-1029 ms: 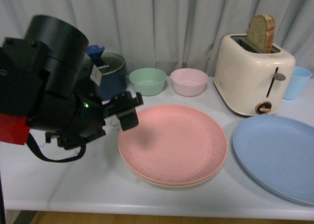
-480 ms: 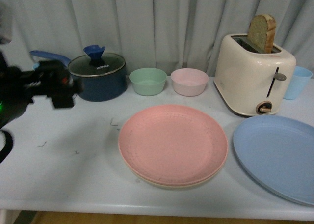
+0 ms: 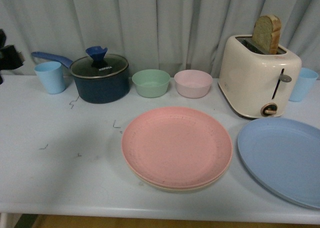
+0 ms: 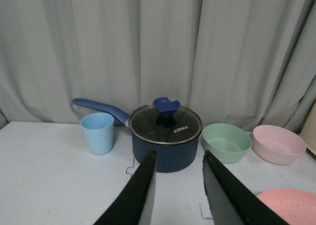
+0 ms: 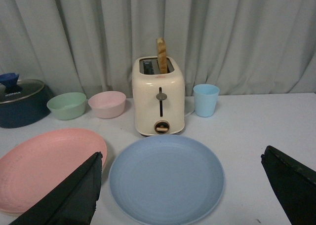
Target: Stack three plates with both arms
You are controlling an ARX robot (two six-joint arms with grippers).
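The pink plate [image 3: 176, 145] lies on the beige plate [image 3: 170, 188], whose rim shows under it, at the table's middle front. The blue plate [image 3: 282, 158] lies alone to their right, before the toaster. A black part of my left arm [image 3: 7, 58] shows at the far left edge. In the left wrist view my left gripper [image 4: 178, 156] is open and empty, facing the pot, with the pink plate [image 4: 291, 205] off to one side. In the right wrist view my right gripper [image 5: 181, 158] is wide open and empty above the blue plate [image 5: 166, 178], beside the pink plate [image 5: 44, 166].
At the back stand a light blue cup [image 3: 50, 77], a dark blue lidded pot [image 3: 100, 78], a green bowl [image 3: 150, 83], a pink bowl [image 3: 193, 83], a cream toaster [image 3: 257, 75] with a bread slice [image 3: 266, 33], and another blue cup [image 3: 303, 84].
My left arm has drawn back from beside the pink plate to the far left edge, uncovering the pot and the left cup. The plates have not moved.
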